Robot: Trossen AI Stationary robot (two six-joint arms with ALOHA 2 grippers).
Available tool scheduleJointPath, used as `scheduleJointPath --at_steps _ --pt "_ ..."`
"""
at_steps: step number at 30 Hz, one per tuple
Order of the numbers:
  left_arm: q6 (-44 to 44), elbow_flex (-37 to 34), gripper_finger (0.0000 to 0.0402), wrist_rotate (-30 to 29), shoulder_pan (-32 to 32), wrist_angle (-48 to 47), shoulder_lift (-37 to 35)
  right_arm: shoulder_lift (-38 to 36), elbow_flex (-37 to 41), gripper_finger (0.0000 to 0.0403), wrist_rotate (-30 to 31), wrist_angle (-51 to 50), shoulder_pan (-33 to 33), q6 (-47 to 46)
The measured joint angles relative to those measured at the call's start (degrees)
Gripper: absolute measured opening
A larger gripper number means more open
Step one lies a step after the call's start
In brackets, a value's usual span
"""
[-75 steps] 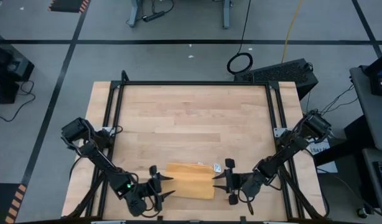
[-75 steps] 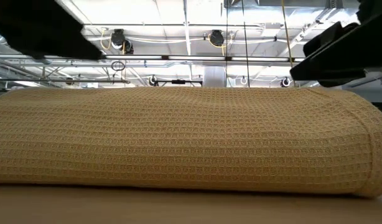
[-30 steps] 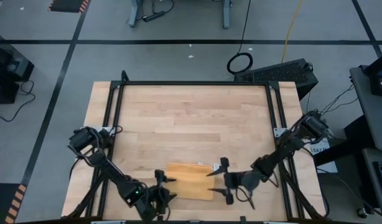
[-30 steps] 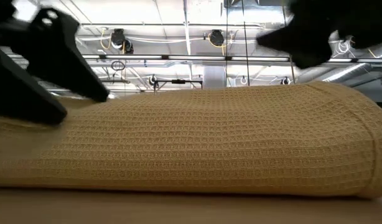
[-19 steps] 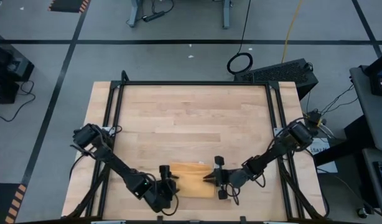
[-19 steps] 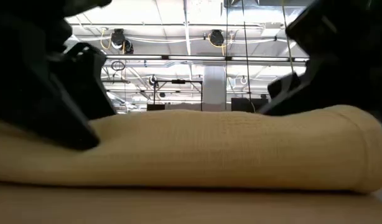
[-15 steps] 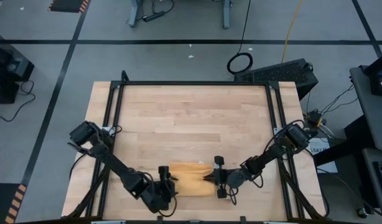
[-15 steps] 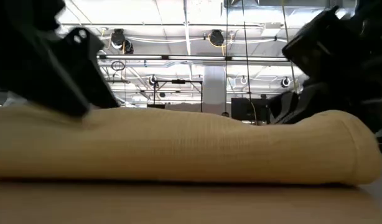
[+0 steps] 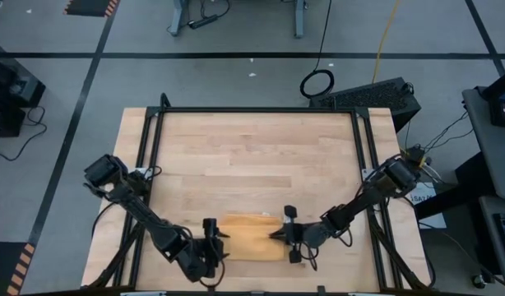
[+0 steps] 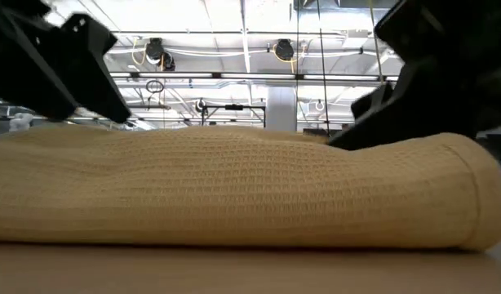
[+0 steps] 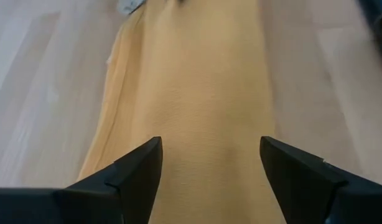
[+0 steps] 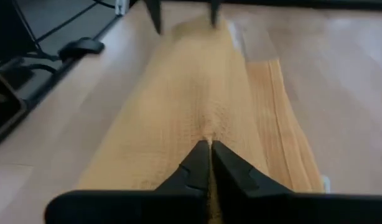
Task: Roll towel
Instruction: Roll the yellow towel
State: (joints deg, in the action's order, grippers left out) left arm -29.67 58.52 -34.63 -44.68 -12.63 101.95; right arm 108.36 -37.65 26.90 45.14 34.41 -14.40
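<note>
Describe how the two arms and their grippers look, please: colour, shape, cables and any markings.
Both arms are black and slim, built of jointed segments. The left gripper and the right gripper each carry two dark fingers. The left fingers are flat, wedge-shaped plates; the right fingers taper to narrow tips. A thin black cable loops near the left arm's base, and thin cables trail beside the right one's. No markings can be made out.

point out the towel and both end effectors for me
towel (image 9: pixel 251 239), high view, middle of the yellow cloth
left end effector (image 11: pixel 211 163), left wrist view, midway between its open fingertips over the towel
right end effector (image 12: pixel 210 146), right wrist view, shut fingertips pinching the towel's fabric
</note>
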Motion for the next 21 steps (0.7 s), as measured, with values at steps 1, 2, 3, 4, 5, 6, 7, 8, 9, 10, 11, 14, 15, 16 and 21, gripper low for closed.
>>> scheduleJointPath --at_steps 1,2,3,4,5,6,7,8,9,10,11,14,15,16,21 --pt "-0.4 -0.5 0.0271 0.0 0.0 -0.1 0.0 -0.9 0.0 0.0006 0.1 -0.5 0.3 0.5" --pt "-1.2 -0.9 0.0271 -0.1 0.1 0.0 0.0 -1.6 0.0 0.0006 0.2 -0.8 0.4 0.8" --pt "-1.8 -1.0 0.0271 -0.1 0.1 -0.1 0.0 -2.5 0.0 0.0007 0.2 -1.4 0.6 1.1" --pt "-2.4 -1.1 0.0271 -0.1 0.1 -0.1 0.0 -3.3 0.0 0.0009 0.2 -2.1 1.0 1.5" --pt "-2.8 -1.1 0.0271 -0.1 0.0 0.3 0.0 -4.1 0.0 0.0013 0.2 -3.2 1.4 1.9" --pt "-2.9 -1.1 0.0271 -0.4 -0.1 1.3 0.0 -4.7 0.0 0.0018 0.2 -4.2 1.8 1.9" --pt "-3.0 -1.1 0.0271 -0.6 -0.4 2.6 -0.1 -5.3 0.0 0.0025 0.0 -5.5 2.4 1.7" --pt "-3.0 -1.1 0.0271 -0.9 -0.7 3.9 -0.4 -5.9 0.0 0.0033 -0.2 -7.2 3.3 1.4" --pt "-3.0 -1.1 0.0271 -1.0 -1.0 5.8 -0.5 -6.4 0.0 0.0043 -1.0 -8.6 4.3 1.0" --pt "-2.9 -1.0 0.0271 -1.0 -1.3 8.0 -0.5 -6.9 0.0 0.0055 -2.4 -9.7 5.6 0.7" --pt "-2.3 -1.0 0.0271 -1.0 -1.6 10.1 -0.5 -7.5 0.0 0.0068 -3.0 -10.9 6.9 0.7" --pt "2.4 -1.0 0.0271 -1.0 -2.4 15.7 -0.5 -8.8 0.0 0.0117 -1.9 -14.5 11.1 0.6" --pt "3.3 -1.0 0.0271 -1.0 -2.4 17.0 -0.6 -9.2 0.0 0.0135 0.4 -16.0 12.5 0.6" --pt "3.8 -1.0 0.0271 -1.1 -2.4 17.6 -0.6 -9.7 0.0 0.0153 3.5 -17.2 13.7 0.5" --pt "4.6 -1.0 0.0271 -2.0 -1.2 17.9 -0.5 -11.4 0.0 0.0233 20.6 -22.7 17.3 0.7"
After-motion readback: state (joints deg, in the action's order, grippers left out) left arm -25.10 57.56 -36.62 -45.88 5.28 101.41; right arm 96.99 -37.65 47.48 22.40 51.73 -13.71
